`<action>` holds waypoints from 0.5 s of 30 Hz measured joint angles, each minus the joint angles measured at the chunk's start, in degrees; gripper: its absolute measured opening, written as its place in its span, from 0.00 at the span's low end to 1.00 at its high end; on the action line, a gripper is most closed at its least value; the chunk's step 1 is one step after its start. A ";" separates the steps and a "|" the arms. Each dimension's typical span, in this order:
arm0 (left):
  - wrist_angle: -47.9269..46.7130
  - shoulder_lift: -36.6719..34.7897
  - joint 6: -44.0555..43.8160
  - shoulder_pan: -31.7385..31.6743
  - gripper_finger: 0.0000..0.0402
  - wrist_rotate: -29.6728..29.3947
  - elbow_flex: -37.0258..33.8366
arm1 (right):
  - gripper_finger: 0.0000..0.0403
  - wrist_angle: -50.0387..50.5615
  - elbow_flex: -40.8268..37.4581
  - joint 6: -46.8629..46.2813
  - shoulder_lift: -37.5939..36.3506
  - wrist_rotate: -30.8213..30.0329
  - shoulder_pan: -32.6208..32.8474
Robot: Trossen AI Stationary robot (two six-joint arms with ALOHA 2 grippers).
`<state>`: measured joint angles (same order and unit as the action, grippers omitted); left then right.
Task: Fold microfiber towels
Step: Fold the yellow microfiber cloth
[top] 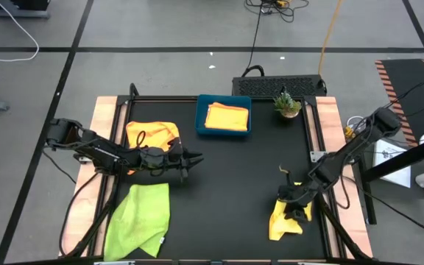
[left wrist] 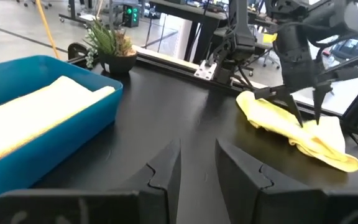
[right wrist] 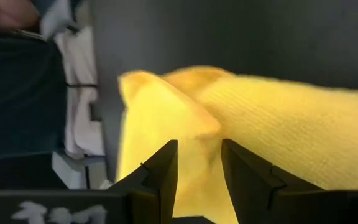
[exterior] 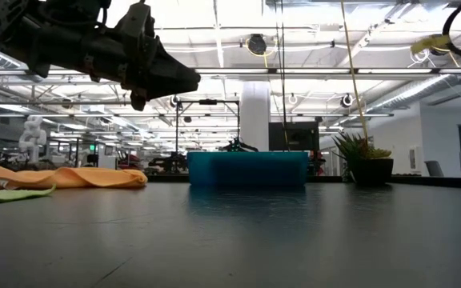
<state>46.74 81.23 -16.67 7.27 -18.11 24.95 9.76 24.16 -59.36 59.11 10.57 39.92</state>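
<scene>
Two arms: right low over the worktop (top: 227, 191), left well above it
Right pincer (top: 294, 212): a bit open, tips on the yellow towel (top: 282, 222)
Left pincer (top: 195, 157): a bit open, holds nothing, beside the orange towel (top: 152, 133)

A folded towel (top: 227, 116) lies in the tray (top: 201, 116), plant (top: 287, 105) beside

Four microfiber towels: one orange (top: 152, 135), one lime green (top: 139, 219), one yellow (top: 285, 219), and one folded yellow-orange (top: 227, 116) in the single blue tray (top: 200, 118). One potted plant (top: 287, 104). Two arms.
</scene>
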 joint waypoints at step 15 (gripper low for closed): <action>-0.17 0.00 -0.37 -0.02 0.25 0.00 0.01 | 0.12 -2.23 0.00 3.97 3.10 0.11 0.48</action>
<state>46.57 81.23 -17.04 7.25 -18.11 24.96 7.53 24.16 -55.39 62.22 10.68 40.40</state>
